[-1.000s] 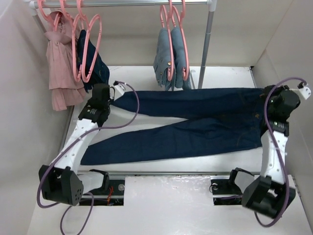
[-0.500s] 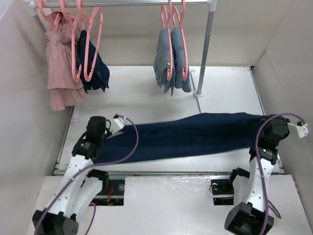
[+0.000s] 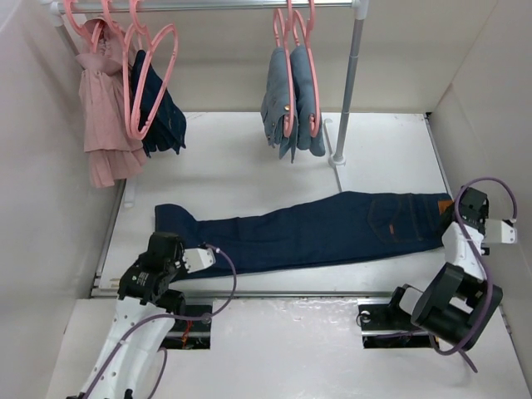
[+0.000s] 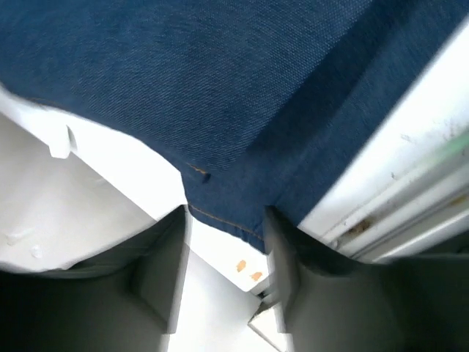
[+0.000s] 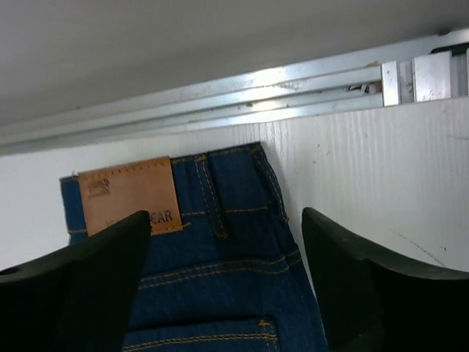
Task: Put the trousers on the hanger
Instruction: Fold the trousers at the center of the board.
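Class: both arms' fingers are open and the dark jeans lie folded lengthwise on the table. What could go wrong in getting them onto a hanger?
1. The trousers are long and folded; lifted at one end, say by the right gripper at the waistband, the legs could slide apart.
2. The edge by the left gripper lies near the table's edge rail and might catch there.
3. The hanger hangs crowded against other garments, so fetching it may snag them.
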{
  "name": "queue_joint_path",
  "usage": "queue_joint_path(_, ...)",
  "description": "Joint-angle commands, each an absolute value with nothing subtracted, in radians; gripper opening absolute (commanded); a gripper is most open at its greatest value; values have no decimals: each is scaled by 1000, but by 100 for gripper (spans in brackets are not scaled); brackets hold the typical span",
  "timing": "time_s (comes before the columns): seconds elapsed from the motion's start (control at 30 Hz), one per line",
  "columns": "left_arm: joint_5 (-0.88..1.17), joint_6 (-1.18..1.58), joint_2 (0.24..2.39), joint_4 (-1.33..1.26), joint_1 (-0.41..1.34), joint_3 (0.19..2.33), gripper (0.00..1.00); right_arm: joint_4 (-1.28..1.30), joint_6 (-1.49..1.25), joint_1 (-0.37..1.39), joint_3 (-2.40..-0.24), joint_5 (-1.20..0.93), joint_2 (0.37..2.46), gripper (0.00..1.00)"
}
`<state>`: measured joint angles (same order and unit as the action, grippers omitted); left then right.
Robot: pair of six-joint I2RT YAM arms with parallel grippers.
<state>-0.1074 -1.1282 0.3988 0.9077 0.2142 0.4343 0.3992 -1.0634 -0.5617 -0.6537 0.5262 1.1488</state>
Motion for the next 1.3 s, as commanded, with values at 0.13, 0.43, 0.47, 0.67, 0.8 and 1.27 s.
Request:
queue_joint_path(0.13, -156, -1212, 452, 1014, 218, 502, 65, 345, -881, -568, -713, 578, 1040, 100)
queue_joint_path(0.43, -219, -1151, 540, 894, 218, 478, 75, 521, -871, -568, -807, 485, 1306, 100)
queue_joint_path(0.47, -204, -1135, 552, 882, 218, 495, 75, 531, -861, -568, -818, 467, 1336, 100)
queue_joint_path(0.67, -160, -1063, 615, 920, 218, 584, 76, 483, -830, -568, -805, 393, 1457, 85)
queue_joint_path(0.8, -187, -1032, 615, 920, 207, 584, 84, 427, -776, -568, -805, 393, 1512, 55)
queue_joint_path(1.27, -118, -1020, 776, 531, 198, 391, 89, 295, -574, -577, -870, 304, 1531, 0)
